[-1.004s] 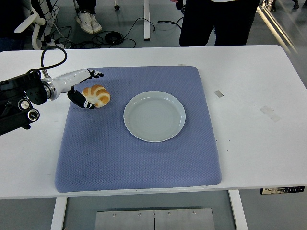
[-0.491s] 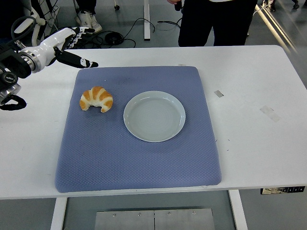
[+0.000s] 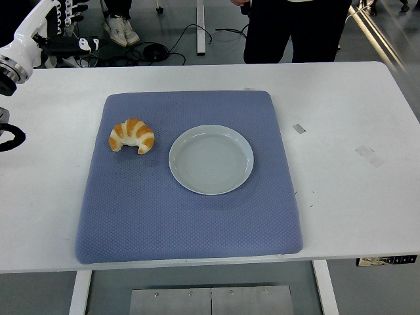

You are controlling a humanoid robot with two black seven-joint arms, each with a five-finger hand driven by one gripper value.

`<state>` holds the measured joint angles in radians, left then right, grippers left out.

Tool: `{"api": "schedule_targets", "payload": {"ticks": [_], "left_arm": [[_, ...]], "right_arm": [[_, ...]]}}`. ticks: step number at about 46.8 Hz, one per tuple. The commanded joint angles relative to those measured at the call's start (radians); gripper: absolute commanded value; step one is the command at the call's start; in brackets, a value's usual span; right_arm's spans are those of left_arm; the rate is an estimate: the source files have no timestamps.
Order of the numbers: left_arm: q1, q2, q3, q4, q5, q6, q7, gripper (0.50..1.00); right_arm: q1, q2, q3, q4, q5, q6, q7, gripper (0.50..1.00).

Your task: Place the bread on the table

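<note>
At top left, the left hand [image 3: 56, 20] is partly cropped; bread [image 3: 132, 136] lies free.

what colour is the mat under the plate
Muted blue-purple textured fabric mat, seen in the head view.

Bright, even overhead light; sharp.

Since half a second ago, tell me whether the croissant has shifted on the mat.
No. The croissant lies where it did, just left of the plate on the blue mat.
</note>
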<state>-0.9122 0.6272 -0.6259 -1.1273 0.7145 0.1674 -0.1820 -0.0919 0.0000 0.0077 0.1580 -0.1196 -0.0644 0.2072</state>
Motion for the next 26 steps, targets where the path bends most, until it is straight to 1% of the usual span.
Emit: {"api": "schedule_targets", "payload": {"ticks": [1, 6, 9, 26], "left_arm": [[0.021, -0.001, -0.012, 0.003, -0.001, 0.0, -0.005, 0.907], [0.056, 0.0, -0.063, 0.006, -0.001, 0.0, -0.024, 0.908], [0.073, 0.002, -0.089, 0.008, -0.001, -0.002, -0.025, 0.908], [0.098, 0.017, -0.095, 0.008, -0.035, -0.002, -0.025, 0.914]], "right_arm": [[0.0, 0.0, 0.0, 0.0, 0.0, 0.0, 0.0, 1.0], [0.0, 0.0, 0.0, 0.0, 0.0, 0.0, 0.0, 1.0], [0.003, 0.0, 0.0, 0.002, 0.0, 0.0, 0.0, 1.0], [0.006, 0.0, 0.0, 0.008, 0.0, 0.002, 0.0, 1.0]]}}
